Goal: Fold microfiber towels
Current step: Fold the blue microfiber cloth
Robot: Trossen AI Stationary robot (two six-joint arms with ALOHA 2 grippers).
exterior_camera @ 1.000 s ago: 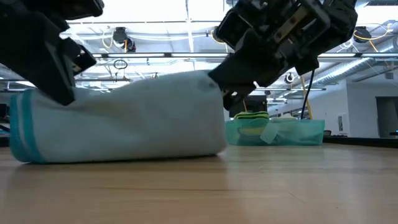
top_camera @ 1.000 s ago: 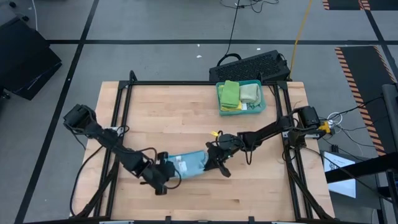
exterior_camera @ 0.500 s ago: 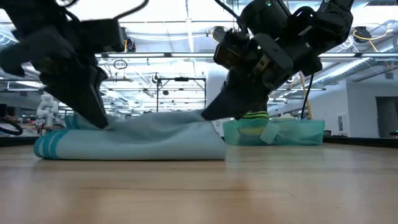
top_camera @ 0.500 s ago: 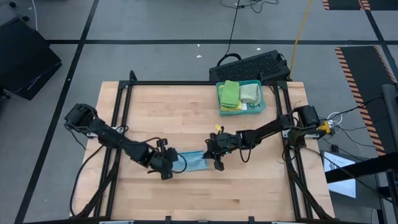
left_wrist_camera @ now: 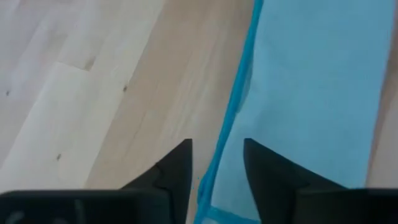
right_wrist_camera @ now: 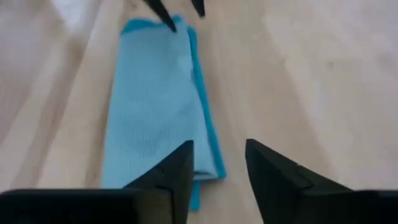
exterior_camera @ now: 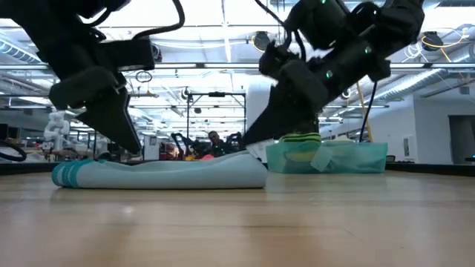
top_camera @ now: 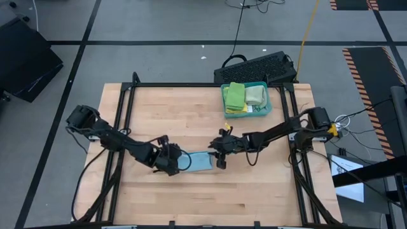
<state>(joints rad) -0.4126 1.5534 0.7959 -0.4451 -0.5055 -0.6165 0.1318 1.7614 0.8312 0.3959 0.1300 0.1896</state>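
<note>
Light blue towel (top_camera: pixel 198 162) lies folded flat on table (top_camera: pixel 254 197); no legible writing; left gripper (top_camera: pixel 175 161) and right gripper (top_camera: pixel 219 157) fingers apart at its ends.

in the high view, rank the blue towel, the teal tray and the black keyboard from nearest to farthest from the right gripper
From the right gripper, at the middle of the table:
1. Light blue towel, flat on the wood right beside it, toward the left gripper.
2. Teal tray, holding folded towels, near the table's far right corner.
3. Black keyboard, just past the tray, beyond the table's far edge.
</note>
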